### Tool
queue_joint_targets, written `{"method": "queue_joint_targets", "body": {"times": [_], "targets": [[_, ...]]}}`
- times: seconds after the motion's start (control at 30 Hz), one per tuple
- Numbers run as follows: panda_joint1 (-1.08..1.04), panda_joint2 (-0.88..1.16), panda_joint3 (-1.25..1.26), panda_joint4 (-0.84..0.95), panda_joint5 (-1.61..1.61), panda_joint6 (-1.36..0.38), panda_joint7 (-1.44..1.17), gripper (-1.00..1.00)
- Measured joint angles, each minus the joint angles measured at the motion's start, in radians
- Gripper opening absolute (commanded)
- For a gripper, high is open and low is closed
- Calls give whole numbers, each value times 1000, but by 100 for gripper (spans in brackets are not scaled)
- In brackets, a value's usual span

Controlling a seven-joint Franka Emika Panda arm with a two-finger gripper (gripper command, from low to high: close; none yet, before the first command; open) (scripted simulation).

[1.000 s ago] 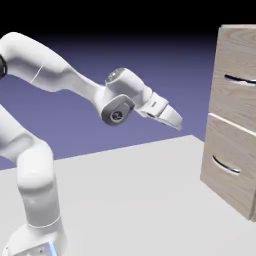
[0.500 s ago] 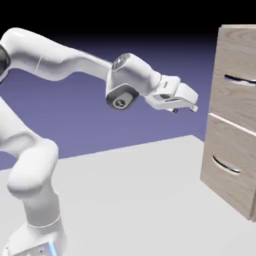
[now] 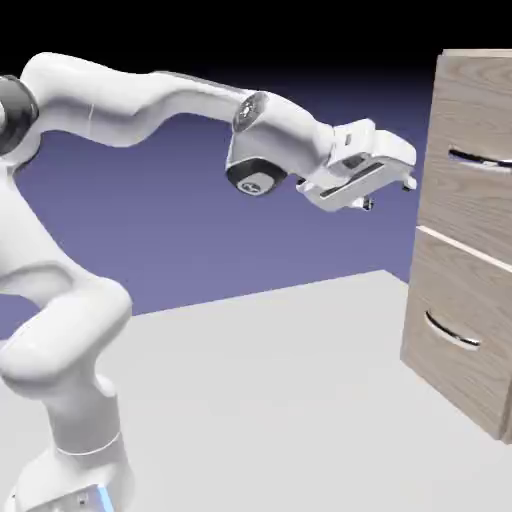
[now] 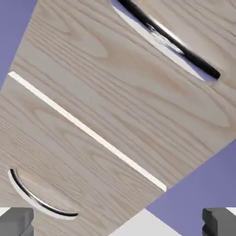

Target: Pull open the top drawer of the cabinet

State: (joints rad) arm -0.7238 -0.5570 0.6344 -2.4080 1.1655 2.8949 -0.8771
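Approach step, apparently: the gripper (image 3: 388,194), fingers spread and empty, hangs just left of the closed top drawer (image 3: 468,190) at the right; next, presumably, alignment with its handle (image 3: 480,159) before grasping and pulling

The cabinet (image 3: 465,240) is pale beige-brown with darker wavy wood grain, and the seam (image 3: 465,248) across it is cream-white. On the cabinet, both handles (image 3: 480,159) (image 3: 452,331) are silver with black streaks. Left of the cabinet, the arm (image 3: 85,100) is white with dark grey joints, above a light grey bench (image 3: 260,390).
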Motion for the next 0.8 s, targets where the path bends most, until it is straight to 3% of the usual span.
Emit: {"method": "queue_joint_targets", "body": {"times": [0.8], "targets": [[-475,8,409,259,752,-92,-1044,0]]}}
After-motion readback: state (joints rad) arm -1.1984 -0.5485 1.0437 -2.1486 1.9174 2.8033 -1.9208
